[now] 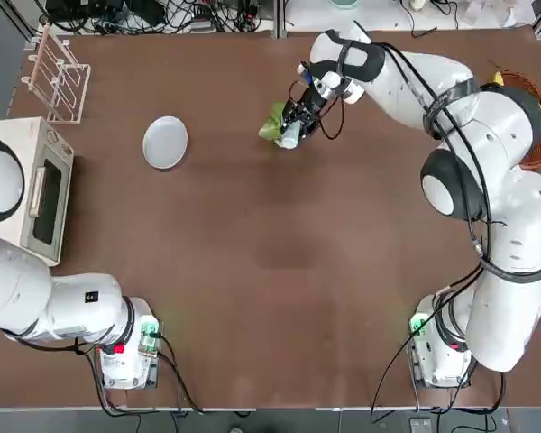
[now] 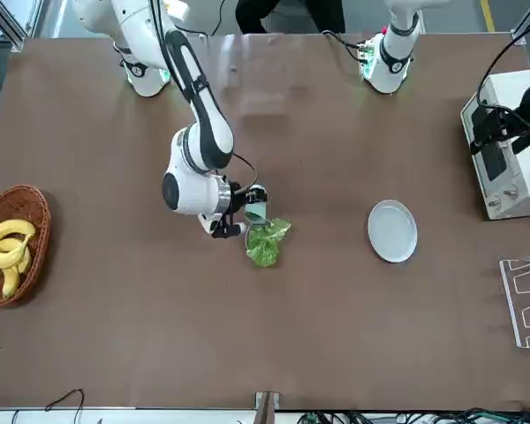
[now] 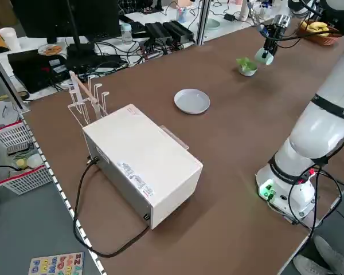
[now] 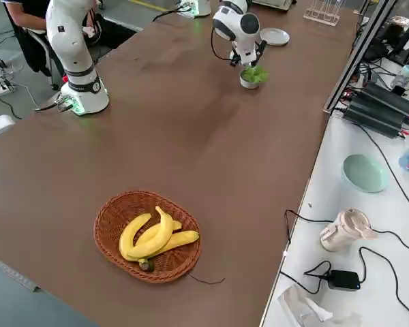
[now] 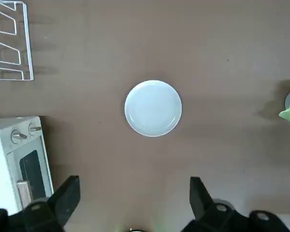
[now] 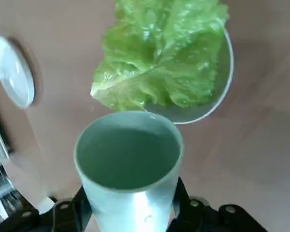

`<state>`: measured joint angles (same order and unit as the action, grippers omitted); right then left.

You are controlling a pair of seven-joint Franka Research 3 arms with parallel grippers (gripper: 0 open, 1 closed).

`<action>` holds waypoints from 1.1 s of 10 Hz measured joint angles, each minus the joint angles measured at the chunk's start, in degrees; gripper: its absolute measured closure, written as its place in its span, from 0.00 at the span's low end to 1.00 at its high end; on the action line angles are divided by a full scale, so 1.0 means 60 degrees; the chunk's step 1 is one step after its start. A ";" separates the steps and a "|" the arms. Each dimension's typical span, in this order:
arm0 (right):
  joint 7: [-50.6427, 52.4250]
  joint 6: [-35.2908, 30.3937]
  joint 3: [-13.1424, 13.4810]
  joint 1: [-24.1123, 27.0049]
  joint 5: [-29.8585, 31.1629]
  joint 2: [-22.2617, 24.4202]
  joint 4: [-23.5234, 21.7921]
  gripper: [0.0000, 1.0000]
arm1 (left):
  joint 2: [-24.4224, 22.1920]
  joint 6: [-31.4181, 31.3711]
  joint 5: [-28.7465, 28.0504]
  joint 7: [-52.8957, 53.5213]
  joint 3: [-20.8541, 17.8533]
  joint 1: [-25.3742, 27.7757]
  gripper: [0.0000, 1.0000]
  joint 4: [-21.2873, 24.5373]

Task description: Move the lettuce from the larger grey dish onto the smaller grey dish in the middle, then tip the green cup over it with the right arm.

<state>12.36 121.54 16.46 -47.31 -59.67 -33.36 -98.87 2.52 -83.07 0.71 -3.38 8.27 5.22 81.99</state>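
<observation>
Nearest the right wrist camera is a smooth, handleless cylindrical cup in pale mint green (image 6: pixel 128 208), its round mouth and hollow inside turned toward that camera. The right end effector (image 6: pixel 133 195) is clenched around the cup's wall, a black finger on either side, and holds it above the worktop (image 1: pixel 279 234) in the far part of the scene, a little right of the middle. The cup leans over the edge of a small, deep, round bowl, light grey-white with a thin rim (image 6: pixel 228 87); whether cup and bowl touch, I cannot tell.

In the bowl sits the bunch of light green lettuce (image 6: pixel 159 53), its leaves ruffled, crinkled and glossy, some of them spilling past the rim.

To the left of the bowl, well apart, a wide, shallow, round light grey plate (image 5: pixel 153 108) lies flat on the brown worktop, its upper face smooth, bare and softly shining.

The left end effector (image 5: pixel 134 195) is released, its two black fingers spread wide with nothing between them; it hangs at the left of the scene, near the boxy white oven (image 3: pixel 143 160) with a dark door window. Beyond the oven, far left, stands a white wire rack (image 1: pixel 61 81). At the far right, a round, reddish-brown woven basket (image 4: pixel 109 225) cradles smooth, curved yellow bananas (image 4: pixel 157 235).
</observation>
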 joint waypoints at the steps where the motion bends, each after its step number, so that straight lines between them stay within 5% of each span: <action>1: 0.1853 0.0015 0.0174 0.0052 0.0023 0.0006 -0.0112 0.32 | 0.0000 0.0000 0.0000 0.0000 0.0001 0.0000 0.00 0.0000; 5: 0.9767 0.0324 0.1352 0.0587 -0.0102 0.0684 -0.1099 0.32 | 0.0005 0.0000 -0.0006 0.0000 -0.0015 0.0011 0.00 0.0004; 11: 1.9470 -0.1295 0.1450 0.4673 -0.0339 0.2174 -0.3739 0.32 | 0.0008 0.0000 -0.0011 0.0000 -0.0014 0.0014 0.00 0.0013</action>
<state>129.17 113.77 25.15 -19.28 -61.70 -20.31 -121.31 2.57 -83.07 0.64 -3.38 8.19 5.31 82.07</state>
